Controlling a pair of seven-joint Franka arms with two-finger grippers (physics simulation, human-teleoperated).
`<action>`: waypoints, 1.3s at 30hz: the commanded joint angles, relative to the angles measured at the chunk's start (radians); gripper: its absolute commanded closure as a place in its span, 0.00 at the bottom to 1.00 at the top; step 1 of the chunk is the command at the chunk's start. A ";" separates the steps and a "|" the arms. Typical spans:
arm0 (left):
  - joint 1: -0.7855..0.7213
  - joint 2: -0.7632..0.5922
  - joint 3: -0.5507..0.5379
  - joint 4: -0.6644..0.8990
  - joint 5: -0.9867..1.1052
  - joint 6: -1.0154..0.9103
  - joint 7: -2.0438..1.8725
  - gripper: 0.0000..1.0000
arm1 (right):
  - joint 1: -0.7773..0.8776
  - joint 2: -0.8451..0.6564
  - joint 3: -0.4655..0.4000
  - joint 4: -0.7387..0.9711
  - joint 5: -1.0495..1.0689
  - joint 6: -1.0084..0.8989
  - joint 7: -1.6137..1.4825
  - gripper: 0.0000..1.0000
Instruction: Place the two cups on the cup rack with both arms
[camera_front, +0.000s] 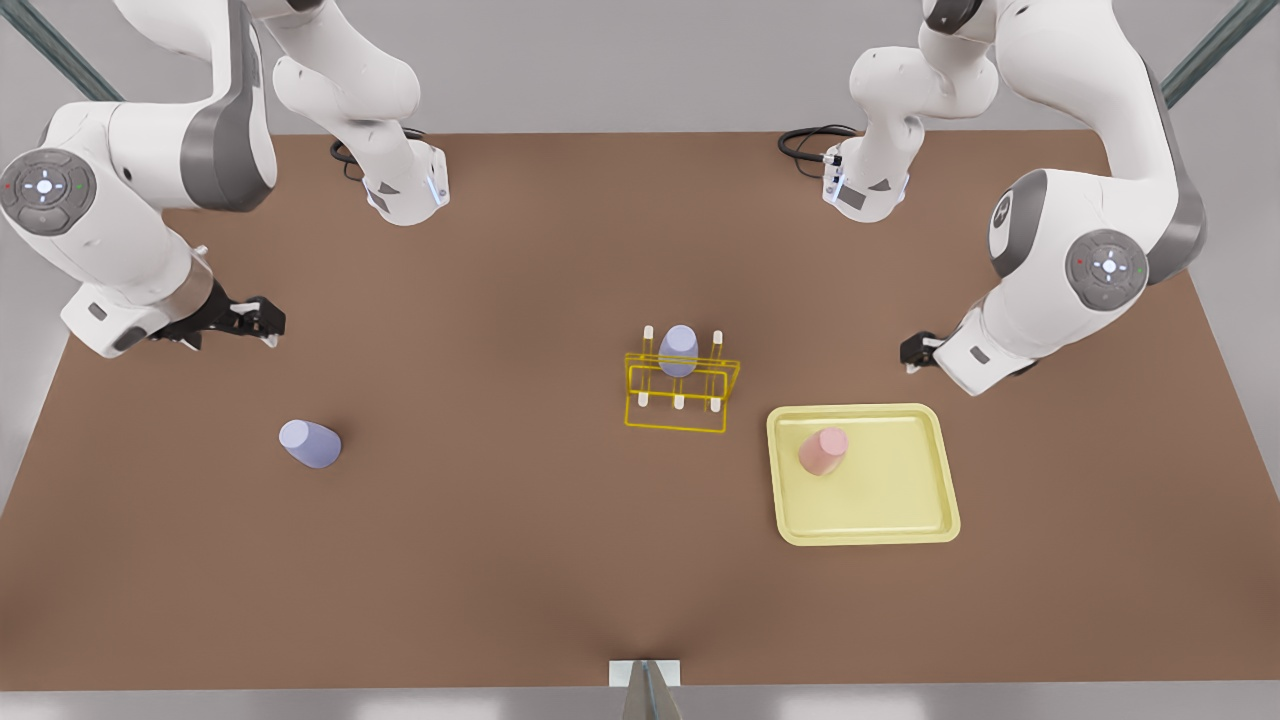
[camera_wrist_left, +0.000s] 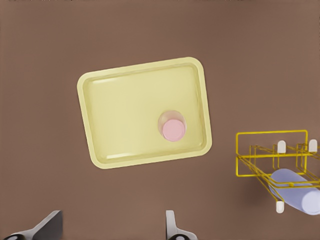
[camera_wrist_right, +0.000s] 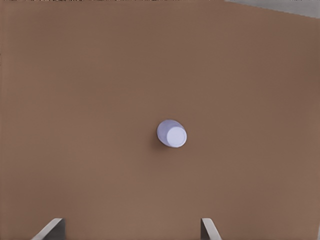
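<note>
A pale pink cup (camera_front: 823, 450) (camera_wrist_left: 173, 129) stands upside down on a flat yellow tray (camera_front: 890, 495) (camera_wrist_left: 125, 115). One lavender cup (camera_front: 310, 443) (camera_wrist_right: 172, 133) stands upside down on the bare table at the front view's left. Another lavender cup (camera_front: 679, 350) (camera_wrist_left: 295, 191) hangs on a peg of the yellow wire cup rack (camera_front: 636, 376) (camera_wrist_left: 272, 133) mid-table. My left gripper (camera_front: 915, 352) (camera_wrist_left: 111, 231) hovers open beyond the tray, holding nothing. My right gripper (camera_front: 265, 322) (camera_wrist_right: 130, 231) hovers open above and behind the table's lavender cup, also holding nothing.
The brown table (camera_front: 500, 560) stretches wide around the rack. Both arm bases (camera_front: 405, 190) (camera_front: 865, 185) stand at the far edge with black cables. A small grey mount (camera_front: 645, 685) sits at the near edge.
</note>
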 joint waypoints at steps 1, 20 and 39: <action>0.000 -0.001 0.000 0.000 -0.001 0.039 -0.015 0.00 | -0.002 -0.002 0.000 -0.004 0.002 0.035 -0.029 0.00; -0.051 0.289 -0.043 -0.326 0.002 0.781 -0.021 0.00 | -0.209 0.329 0.003 -0.379 0.032 0.820 -0.172 0.00; -0.081 0.345 0.000 -0.405 -0.001 0.807 -0.066 0.00 | -0.245 0.328 -0.004 -0.638 0.032 1.096 -0.174 0.00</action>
